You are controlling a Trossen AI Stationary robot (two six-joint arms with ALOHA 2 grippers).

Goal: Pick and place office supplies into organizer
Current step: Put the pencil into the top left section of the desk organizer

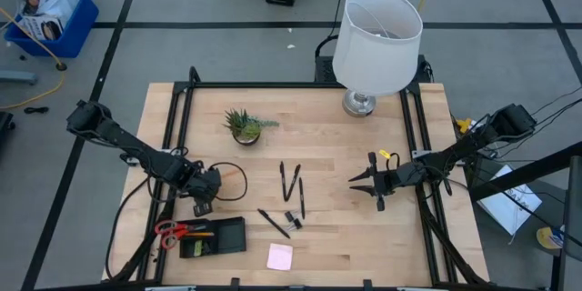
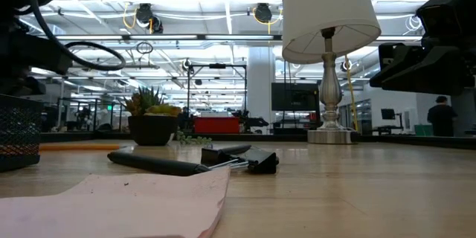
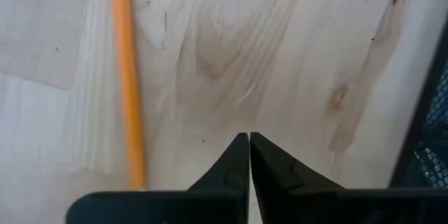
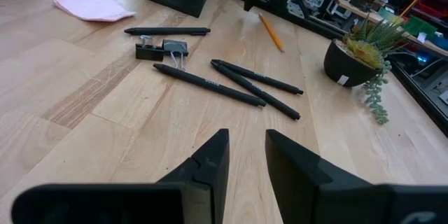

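The left gripper was shut tight w/ nothing in it. An orange pencil lay just beside it on the wood table, near the black mesh organizer. The right gripper was a bit open, empty, w/ thin black pens ahead. No words to read.
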